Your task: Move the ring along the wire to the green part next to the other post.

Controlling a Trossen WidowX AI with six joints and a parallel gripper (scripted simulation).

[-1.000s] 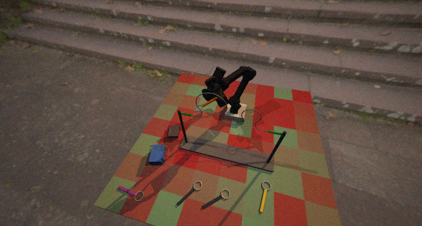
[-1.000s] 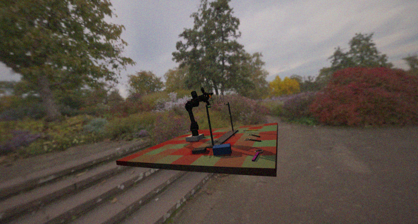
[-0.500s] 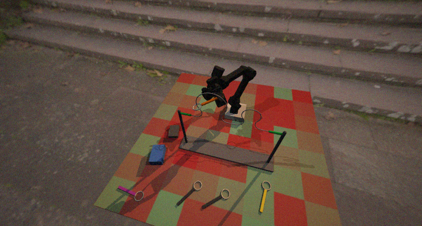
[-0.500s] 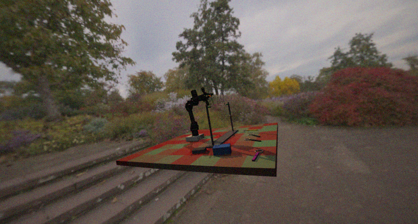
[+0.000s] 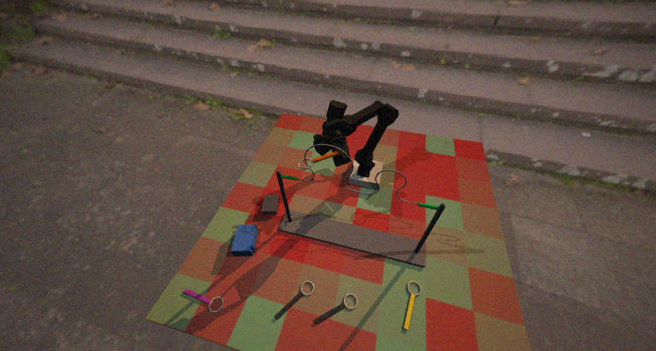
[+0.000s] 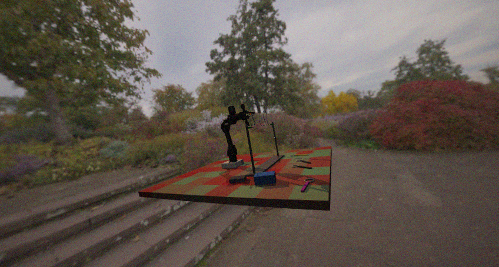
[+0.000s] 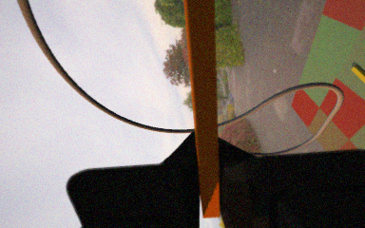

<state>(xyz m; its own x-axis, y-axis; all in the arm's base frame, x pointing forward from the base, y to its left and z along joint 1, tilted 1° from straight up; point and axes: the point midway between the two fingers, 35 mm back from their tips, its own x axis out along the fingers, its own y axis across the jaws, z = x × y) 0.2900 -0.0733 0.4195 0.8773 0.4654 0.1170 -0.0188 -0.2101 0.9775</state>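
One arm bent over at its elbow, gripper (image 5: 341,156) (image 7: 200,137) nearly shut, clamped on the orange handle (image 5: 325,156) (image 7: 205,95).

Top: too small to tell whether touching grey wire (image 5: 401,178) | exterior: mostly lost behind gripper (image 6: 250,113) | wrist: cut off by upper edge, orange handle (image 7: 203,95)

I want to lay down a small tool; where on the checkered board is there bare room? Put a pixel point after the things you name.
Room: between the magenta-handled ring (image 5: 197,296) (image 6: 305,186) and the nearest black-handled ring (image 5: 288,305). Crowded: beside the left post, around the blue block (image 5: 244,240) (image 6: 265,177).

Outdoor garden by stone steps (image 5: 294,39) (image 6: 115,222)
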